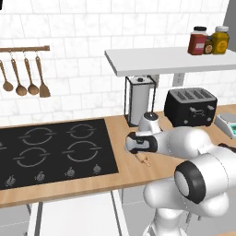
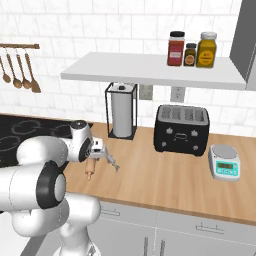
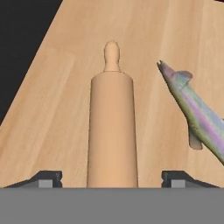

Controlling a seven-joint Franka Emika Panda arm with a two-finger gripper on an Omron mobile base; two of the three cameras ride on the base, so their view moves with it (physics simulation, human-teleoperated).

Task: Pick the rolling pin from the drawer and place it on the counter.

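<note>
My end effector (image 3: 112,178) is open wide, its 2 fingertips (image 3: 46,178) apart on either side of the rolling pin (image 3: 112,131), which lies on the wooden table (image 3: 65,109). A fish (image 3: 197,118) lies beside it.

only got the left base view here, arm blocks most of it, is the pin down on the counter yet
Observer: Yes. In the hand view the rolling pin lies flat on the counter.
Operator: pincer let go?
Observer: The pincer stands open, a fingertip on each side of the pin with gaps showing.
Operator: anything close to it
Observer: A small grey fish lies on the wood beside the pin, apart from it.
Operator: whats further right
Observer: In the right base view, a kitchen scale sits beyond the black toaster.
</note>
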